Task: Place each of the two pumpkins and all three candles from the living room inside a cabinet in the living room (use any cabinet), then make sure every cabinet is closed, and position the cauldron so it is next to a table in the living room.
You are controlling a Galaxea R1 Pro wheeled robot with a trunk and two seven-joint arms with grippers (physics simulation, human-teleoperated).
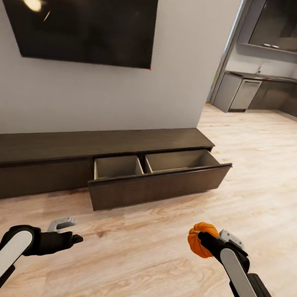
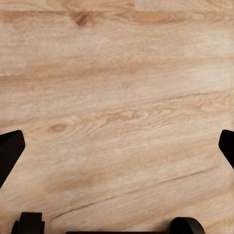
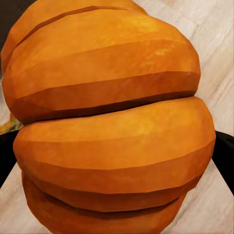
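R gripper (image 1: 206, 243) clamped on pumpkin (image 1: 200, 238), short of open cabinet drawer (image 1: 165, 163). Prob light, rigid, ribbed, so grip across the ribs. L gripper (image 1: 77, 238) fingers apart, empty.

Your two arms are matte black with long white rounded panels; the left gripper (image 1: 79, 239) and right gripper (image 1: 200, 236) have black fingers and pale grey brackets.

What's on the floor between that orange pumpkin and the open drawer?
Nothing: the head view shows bare wood floor between the pumpkin and the drawer.
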